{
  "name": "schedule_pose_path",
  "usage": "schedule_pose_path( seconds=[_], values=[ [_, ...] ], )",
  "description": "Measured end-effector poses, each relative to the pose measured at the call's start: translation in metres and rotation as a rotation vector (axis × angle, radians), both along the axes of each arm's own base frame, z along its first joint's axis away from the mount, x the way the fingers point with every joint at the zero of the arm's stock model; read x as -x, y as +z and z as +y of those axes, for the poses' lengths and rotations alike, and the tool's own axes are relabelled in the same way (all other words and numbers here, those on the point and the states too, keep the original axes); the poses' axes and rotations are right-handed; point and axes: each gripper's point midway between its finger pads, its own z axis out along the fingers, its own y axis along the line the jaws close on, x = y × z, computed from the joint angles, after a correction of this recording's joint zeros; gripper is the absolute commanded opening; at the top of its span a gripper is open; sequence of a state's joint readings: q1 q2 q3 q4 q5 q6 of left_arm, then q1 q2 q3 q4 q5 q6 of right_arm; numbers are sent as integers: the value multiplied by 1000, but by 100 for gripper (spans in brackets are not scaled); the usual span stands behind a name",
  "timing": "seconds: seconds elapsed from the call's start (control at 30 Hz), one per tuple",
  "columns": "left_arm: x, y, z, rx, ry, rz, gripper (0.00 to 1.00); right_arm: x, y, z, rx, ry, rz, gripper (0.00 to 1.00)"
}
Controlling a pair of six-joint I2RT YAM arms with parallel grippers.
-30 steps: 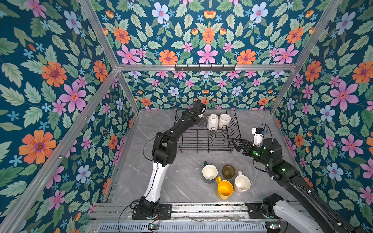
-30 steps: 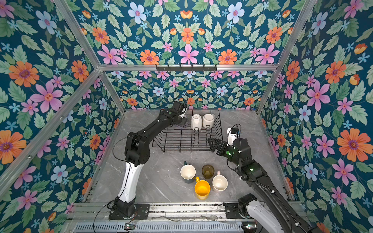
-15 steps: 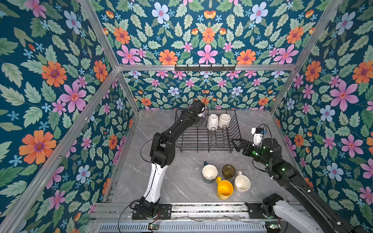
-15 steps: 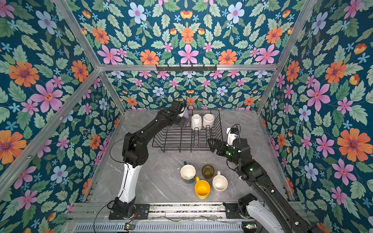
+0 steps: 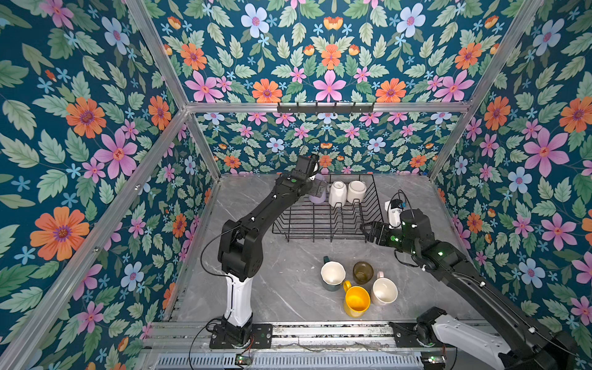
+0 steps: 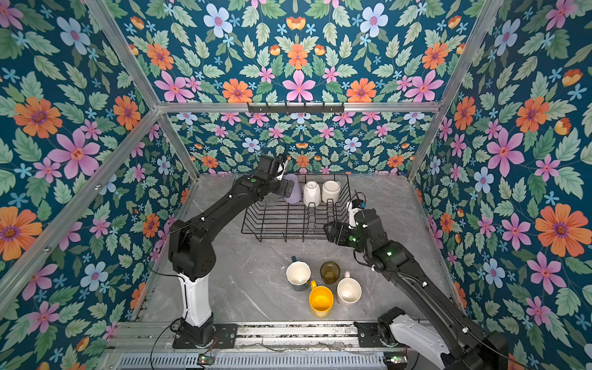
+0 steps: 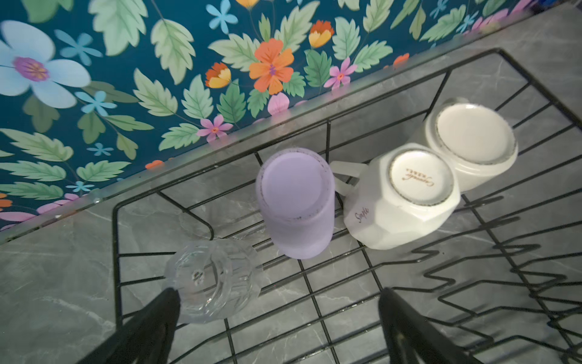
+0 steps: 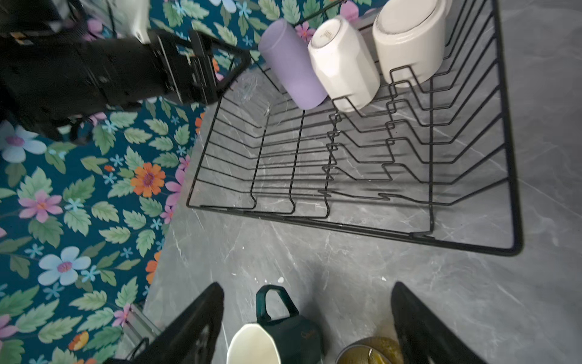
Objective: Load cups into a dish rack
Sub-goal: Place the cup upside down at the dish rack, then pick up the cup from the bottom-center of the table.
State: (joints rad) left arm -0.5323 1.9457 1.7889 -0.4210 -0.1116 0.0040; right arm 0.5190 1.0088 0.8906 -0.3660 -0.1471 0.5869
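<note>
The black wire dish rack stands at the back. A lilac tumbler, a faceted white mug and a second white mug sit upside down in it. A clear glass rests inverted in its back left corner. My left gripper hangs open there, one finger beside the glass. In front of the rack stand a dark green mug, an olive-brown glass, a yellow mug and a pale pink mug. My right gripper is open above them, holding nothing.
Flowered walls close in the grey marble table on three sides. A black hook rail sits on a metal crossbar partway up the back wall. Both arm bases sit on a metal rail at the front edge.
The left arm's elbow has swung a little to the left while its gripper stays over the rack's back corner. The right gripper has edged slightly left.
</note>
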Motion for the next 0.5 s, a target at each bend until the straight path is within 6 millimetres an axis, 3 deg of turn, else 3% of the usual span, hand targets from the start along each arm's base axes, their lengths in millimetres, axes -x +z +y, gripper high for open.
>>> schedule_pose_path(
  seconds=[0.23,0.5],
  values=[
    [31,43,39,67,102,-183,100,21,-27,43,160,158,82,71],
    [63,71,85,168,234,-349,100,48,-65,64,293,254,170,68]
  ],
)
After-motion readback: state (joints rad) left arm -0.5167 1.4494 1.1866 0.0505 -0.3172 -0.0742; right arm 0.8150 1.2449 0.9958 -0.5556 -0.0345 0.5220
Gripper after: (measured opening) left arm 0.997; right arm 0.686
